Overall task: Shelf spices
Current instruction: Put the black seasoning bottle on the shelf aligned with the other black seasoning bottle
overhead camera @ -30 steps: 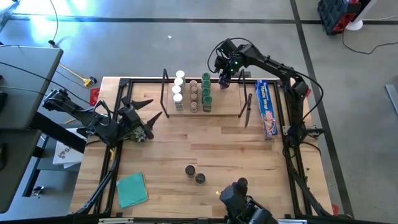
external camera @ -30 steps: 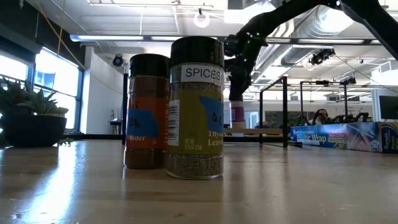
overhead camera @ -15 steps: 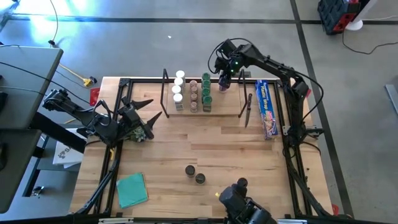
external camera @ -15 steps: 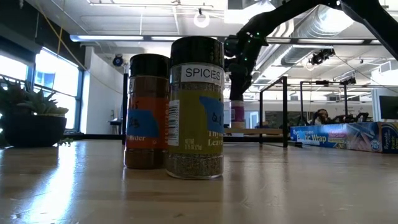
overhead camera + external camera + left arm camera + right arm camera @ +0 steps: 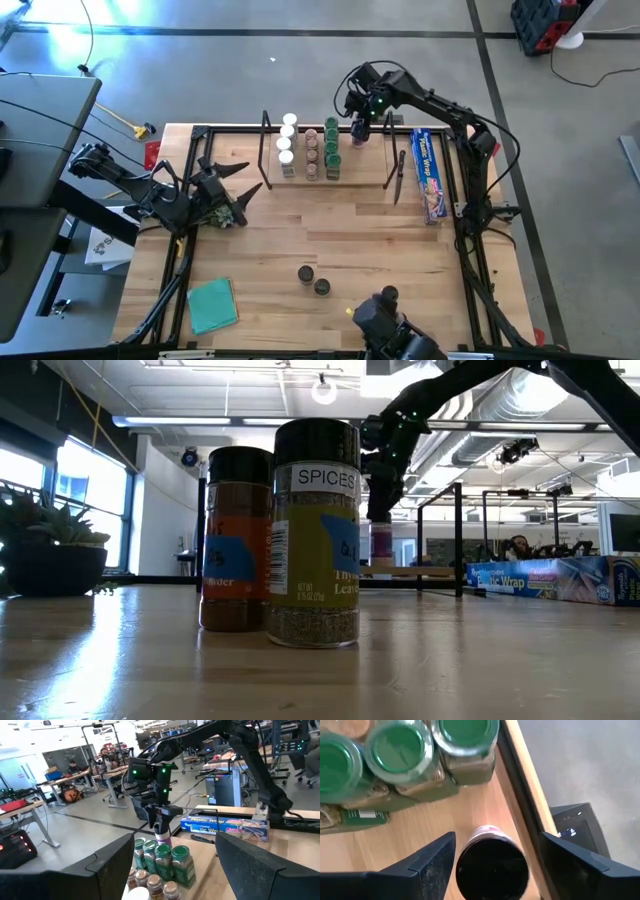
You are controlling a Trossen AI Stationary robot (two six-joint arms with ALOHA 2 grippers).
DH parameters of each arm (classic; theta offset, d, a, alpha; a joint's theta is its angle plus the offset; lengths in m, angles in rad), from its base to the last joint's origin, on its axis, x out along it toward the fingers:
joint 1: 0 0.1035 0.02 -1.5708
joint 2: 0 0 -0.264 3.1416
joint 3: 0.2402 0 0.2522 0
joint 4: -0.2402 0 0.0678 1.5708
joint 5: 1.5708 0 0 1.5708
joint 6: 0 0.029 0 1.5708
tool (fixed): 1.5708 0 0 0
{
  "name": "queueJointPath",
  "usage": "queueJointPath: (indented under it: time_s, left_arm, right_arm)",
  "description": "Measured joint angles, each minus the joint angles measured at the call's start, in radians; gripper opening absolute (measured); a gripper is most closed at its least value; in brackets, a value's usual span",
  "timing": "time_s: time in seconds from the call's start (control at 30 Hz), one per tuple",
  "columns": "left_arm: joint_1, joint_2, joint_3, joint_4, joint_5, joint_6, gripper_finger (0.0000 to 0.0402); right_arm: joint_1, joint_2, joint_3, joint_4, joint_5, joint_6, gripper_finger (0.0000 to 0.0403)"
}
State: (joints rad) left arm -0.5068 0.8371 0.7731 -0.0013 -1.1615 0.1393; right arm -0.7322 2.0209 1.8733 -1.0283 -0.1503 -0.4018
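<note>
The shelf (image 5: 370, 165) stands at the table's far side with rows of white-, brown- and green-lidded spices (image 5: 310, 150) on it. A black-lidded jar with pink contents (image 5: 492, 867) stands upright on the shelf, right of the green row (image 5: 395, 750). My right gripper (image 5: 359, 130) hangs over it, pointing steeply down and open. Its fingers stand on either side of the lid without touching it. Two more black-lidded jars (image 5: 306, 273) (image 5: 321, 287) stand on the table near the front edge. My left gripper (image 5: 245, 190) waits open at the table's left.
A long blue wrap box (image 5: 430, 175) lies along the table's right edge, with a dark slim tool (image 5: 400, 172) between it and the shelf. A teal cloth (image 5: 212, 305) lies at the near left. The shelf's black upright frames (image 5: 266, 140) bound its ends.
</note>
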Motion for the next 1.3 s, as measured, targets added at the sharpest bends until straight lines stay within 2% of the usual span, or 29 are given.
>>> queueJointPath:
  time_s: [0.3,0.43,0.53,0.7,0.87,0.97,1.1,1.3]
  left_arm:
    - [-0.075,0.0,0.0,-0.003,0.004,-0.008,0.0278]
    - [-0.141,0.0,0.0,-0.058,-0.045,-0.07,0.0278]
    - [-0.19,0.0,0.0,-0.153,-0.072,-0.185,0.0278]
    - [-0.249,0.0,0.0,-0.313,-0.069,-0.437,0.0278]
    - [-0.29,0.006,0.0,-0.428,0.005,-0.639,0.0278]
    - [-0.306,0.02,0.0,-0.436,0.015,-0.659,0.0278]
    - [-0.308,0.036,0.0,-0.422,0.013,-0.644,0.0278]
    - [-0.291,0.034,0.0,-0.393,-0.015,-0.566,0.0278]
  right_arm:
    - [0.026,-0.051,0.171,-0.076,0.013,-0.018,0.0282]
    - [0.137,-0.153,0.231,-0.158,0.079,-0.017,0.0282]
    - [0.287,-0.258,0.219,-0.184,0.131,0.027,0.0282]
    - [0.616,-0.415,0.077,-0.165,0.189,0.198,0.0282]
    - [0.937,-0.496,-0.158,-0.17,0.219,0.574,0.0281]
    - [1.113,-0.495,-0.273,-0.173,0.198,0.81,0.0281]
    - [1.289,-0.468,-0.393,-0.154,0.199,1.028,0.0281]
    - [1.391,-0.433,-0.512,-0.1,0.202,1.217,0.0281]
